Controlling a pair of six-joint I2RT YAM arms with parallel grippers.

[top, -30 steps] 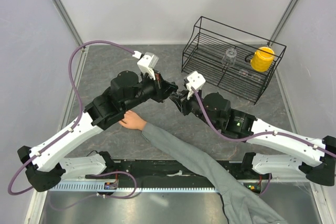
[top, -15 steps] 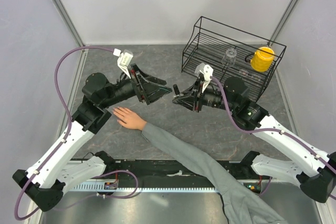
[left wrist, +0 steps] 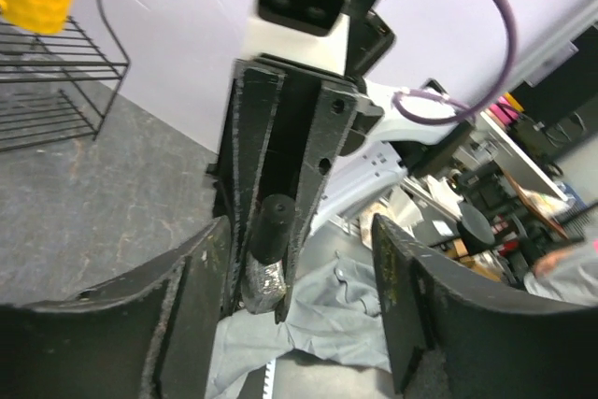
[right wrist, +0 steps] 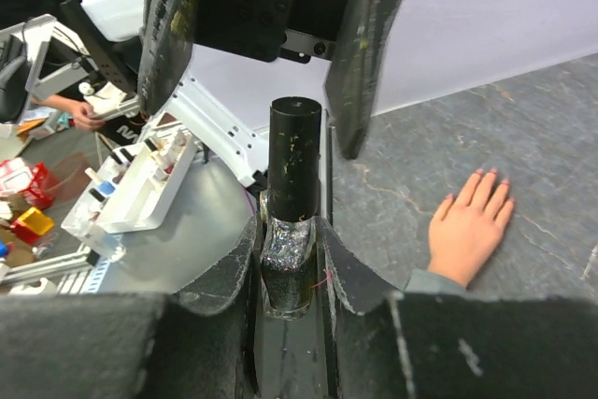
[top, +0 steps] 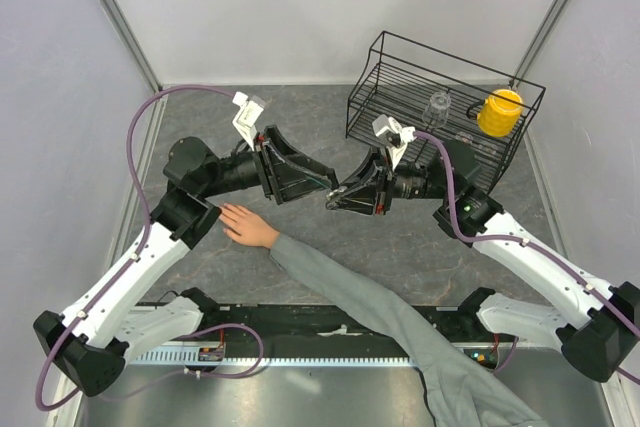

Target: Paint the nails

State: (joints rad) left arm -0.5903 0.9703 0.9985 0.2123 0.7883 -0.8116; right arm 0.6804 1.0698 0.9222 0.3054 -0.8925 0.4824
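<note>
While the right gripper [top: 340,197] clamps the small dark bottle [right wrist: 293,195], the left gripper [top: 322,180] stands open about its cap.
Human hand [top: 246,224] lies flat on the table [top: 320,112], palm down, fingers close together; the nails [right wrist: 492,176] rest beneath the left arm, apart from both grippers.

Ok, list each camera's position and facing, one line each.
Top external: above, behind the bases, looking down on the grey table; both arms, left gripper, right gripper.
Left wrist: on left arm, facing the right gripper between its own open fingers.
Right wrist: on right arm, facing the left gripper; own fingers clamp a small dark black-capped bottle.
Shared: both wrist views show the bottle; top and right wrist, the bare light-skinned hand.
</note>
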